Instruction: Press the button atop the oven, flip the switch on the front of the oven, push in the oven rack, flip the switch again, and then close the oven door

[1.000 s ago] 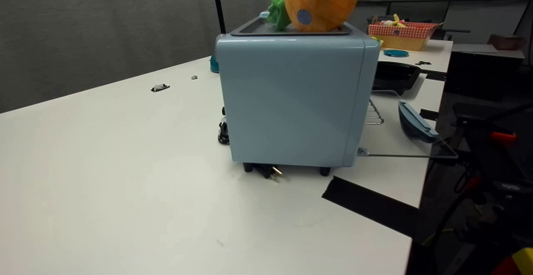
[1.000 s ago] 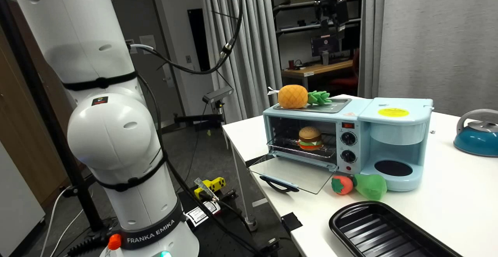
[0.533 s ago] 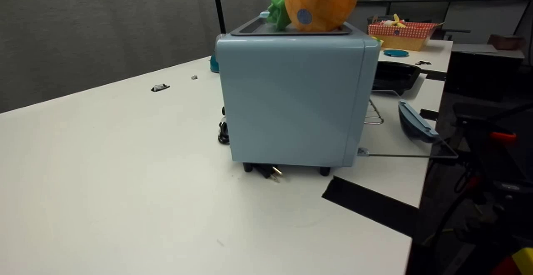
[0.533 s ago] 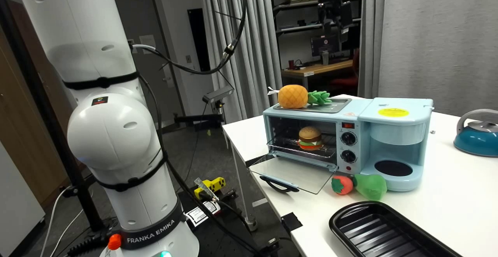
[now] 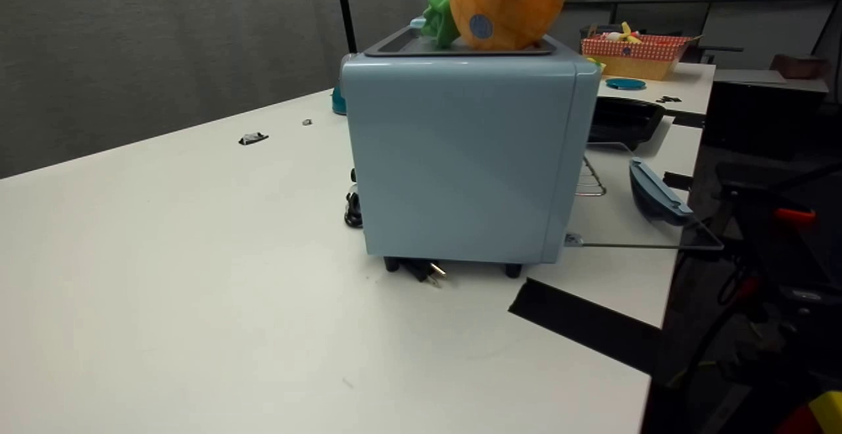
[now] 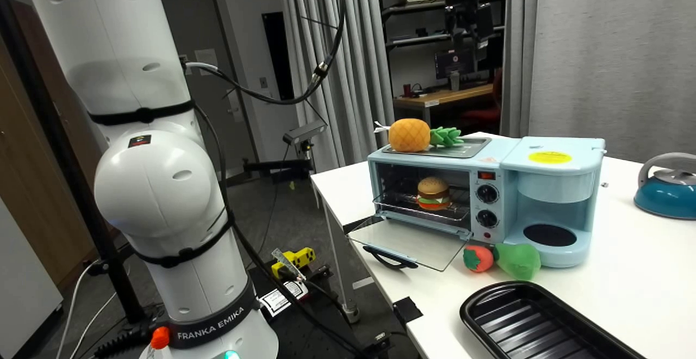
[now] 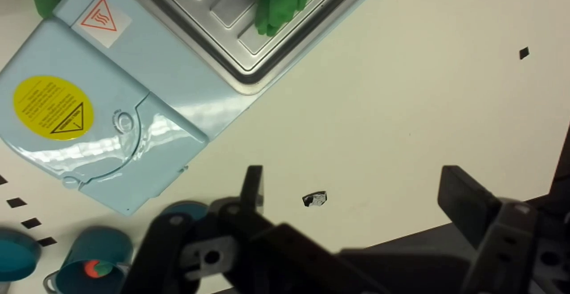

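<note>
Near one edge of the white tabletop stands one light blue oven. Its one glass door lies open, so closing it is left to do. One wire rack juts out over that door; pushing it in is left too. The gripper appears to touch nothing, its jaws standing wide apart around nothing. On the front is one red switch, too small to tell which way it is set. On top, one round button sits in a lid that looks shut, so my guess is that the task is at or near its start, perhaps with every step ahead.

Around it, biggest first: one black tray, one metal tray, three pieces of teal cookware in the wrist view (one half hidden), one toy pineapple, one green toy, one toy burger, two red toys, one beside the green toy and one inside a teal pot, and two dials.
</note>
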### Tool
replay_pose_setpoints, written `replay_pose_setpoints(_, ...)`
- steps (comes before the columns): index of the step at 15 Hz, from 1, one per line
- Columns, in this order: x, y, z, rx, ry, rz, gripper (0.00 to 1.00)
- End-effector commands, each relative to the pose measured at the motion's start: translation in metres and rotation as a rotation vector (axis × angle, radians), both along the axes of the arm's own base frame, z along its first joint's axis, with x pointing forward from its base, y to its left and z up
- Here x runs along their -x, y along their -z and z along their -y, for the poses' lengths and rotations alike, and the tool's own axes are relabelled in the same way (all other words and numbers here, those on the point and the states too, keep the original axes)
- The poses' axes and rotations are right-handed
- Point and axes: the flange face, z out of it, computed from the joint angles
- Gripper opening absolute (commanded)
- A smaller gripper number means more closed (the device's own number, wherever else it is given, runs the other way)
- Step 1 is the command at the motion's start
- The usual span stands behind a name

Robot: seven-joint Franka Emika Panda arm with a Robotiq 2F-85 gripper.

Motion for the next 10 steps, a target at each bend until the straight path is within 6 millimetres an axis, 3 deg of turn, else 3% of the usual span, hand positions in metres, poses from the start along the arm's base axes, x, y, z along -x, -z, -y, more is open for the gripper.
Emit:
replay_pose_setpoints(1, -0.002, 0.003, 0.016, 0.044, -0.011, -0.017, 1.0)
replay_pose_setpoints(10, -0.01, 0.043, 0.063, 0.102, 0.013, -0.087, 1.0)
